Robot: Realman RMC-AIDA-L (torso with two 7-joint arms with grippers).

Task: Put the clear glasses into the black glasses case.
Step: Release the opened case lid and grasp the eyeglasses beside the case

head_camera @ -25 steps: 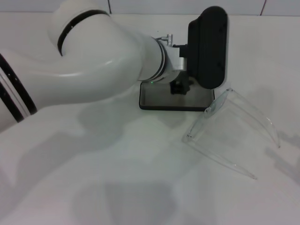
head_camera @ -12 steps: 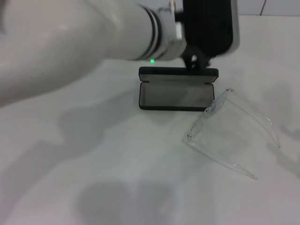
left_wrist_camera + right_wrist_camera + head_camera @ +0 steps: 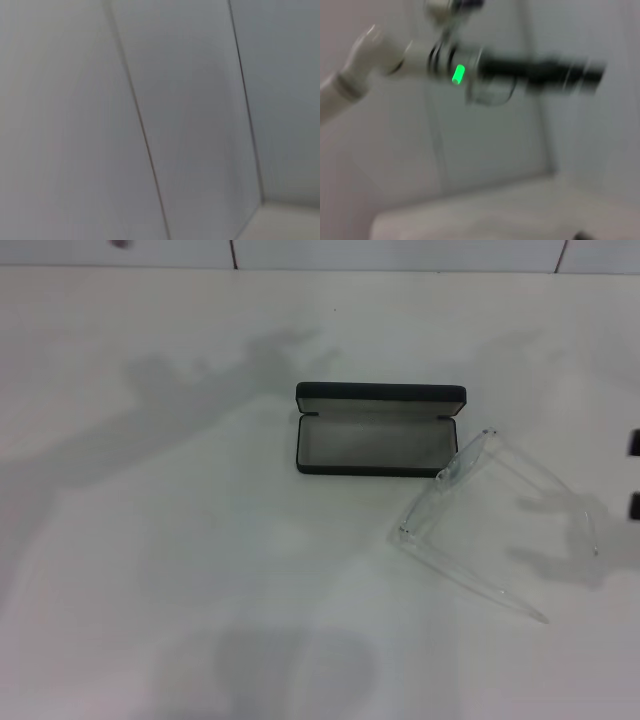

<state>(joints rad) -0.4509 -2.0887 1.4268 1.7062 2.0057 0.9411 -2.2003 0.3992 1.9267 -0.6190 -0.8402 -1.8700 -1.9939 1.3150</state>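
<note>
The glasses [image 3: 497, 523] lie on the white table [image 3: 200, 590], right of centre and nearest of the two things. They are unfolded. The curved lens forms the left edge, running from a near-left corner up to a far-right corner beside the case. Both thin arms stretch away from it toward the near right, so the open side faces right and the arm tips point to the near-right edge of the table. The nearer arm is the longest line of the glasses, slanting from the lens corner down to the right.

Just beyond the glasses sits the case [image 3: 378, 430], near the middle of the table, open. Its long axis runs left to right. The tray shows its pale lining, and the lid stands up along the far side. The far end of the lens comes just beside the right near corner of the case; whether they touch cannot be told.

In the right wrist view the left gripper [image 3: 545, 77] shows far off as a dark blurred bar against the wall, raised; its fingers cannot be made out. The right gripper's dark fingertips just show at the right edge of the head view.
</note>
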